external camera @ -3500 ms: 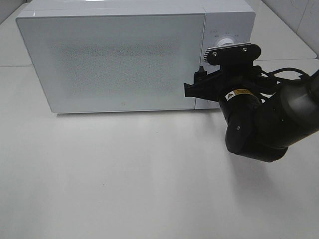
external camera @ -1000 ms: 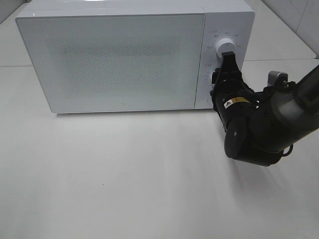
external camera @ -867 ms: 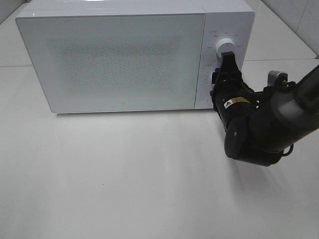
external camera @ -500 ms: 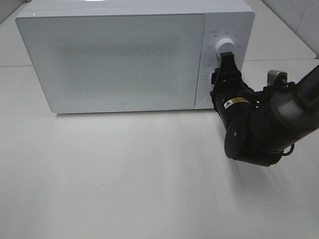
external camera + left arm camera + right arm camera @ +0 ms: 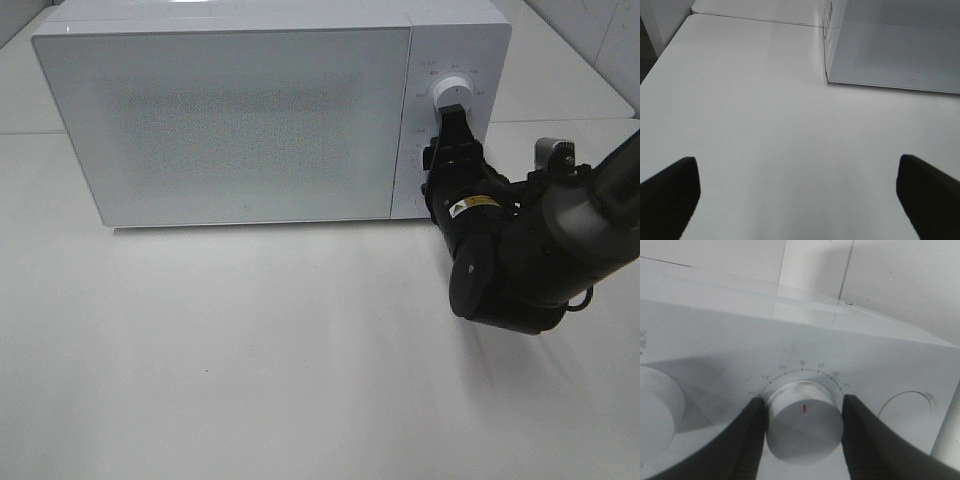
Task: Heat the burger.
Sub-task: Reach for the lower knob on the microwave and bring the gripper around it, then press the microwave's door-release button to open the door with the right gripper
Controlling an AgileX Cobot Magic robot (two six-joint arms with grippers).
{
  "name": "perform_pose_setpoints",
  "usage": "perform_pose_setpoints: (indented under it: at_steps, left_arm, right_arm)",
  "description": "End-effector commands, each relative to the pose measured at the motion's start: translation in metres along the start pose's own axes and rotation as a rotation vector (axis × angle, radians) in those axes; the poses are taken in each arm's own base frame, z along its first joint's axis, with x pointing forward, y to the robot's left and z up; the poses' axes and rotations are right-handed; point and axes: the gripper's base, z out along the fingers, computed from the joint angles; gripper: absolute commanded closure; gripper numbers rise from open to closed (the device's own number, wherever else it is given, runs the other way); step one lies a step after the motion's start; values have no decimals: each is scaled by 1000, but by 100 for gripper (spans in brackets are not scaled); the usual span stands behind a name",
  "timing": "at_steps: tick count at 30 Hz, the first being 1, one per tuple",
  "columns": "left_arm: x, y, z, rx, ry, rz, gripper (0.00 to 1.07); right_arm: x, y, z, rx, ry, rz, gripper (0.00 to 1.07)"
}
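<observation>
The microwave [image 5: 240, 120] door is closed and no burger shows anywhere; it is probably inside, though the frosted door hides that. The right jaws grip the timer dial [image 5: 805, 422], its red mark mid-scale. The left jaws hang wide and empty over the bench [image 5: 765, 125]. Finishing the timer setting seems all that remains.

Microwave [image 5: 240, 120] on table [image 5: 250, 350], the right hand [image 5: 802, 402] around its lower dial [image 5: 805, 429].

The burger is hidden in every view (microwave [image 5: 240, 120] door shut).
</observation>
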Motion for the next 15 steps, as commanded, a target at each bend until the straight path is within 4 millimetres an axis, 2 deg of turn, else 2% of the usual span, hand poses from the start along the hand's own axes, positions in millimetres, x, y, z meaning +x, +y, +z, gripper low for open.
perform_pose_setpoints:
  at_steps: [1,8,15]
  left_arm:
    - [2,0,-2,-6,-15,-7,6]
    - [2,0,-2,-6,-15,-7,6]
    - [2,0,-2,-6,-15,-7,6]
  right_arm:
    - [-2,31,3,-260,-60,-12,65]
    - [-5,29,3,-244,-90,-3,44]
    - [-6,27,2,-236,-89,-11,40]
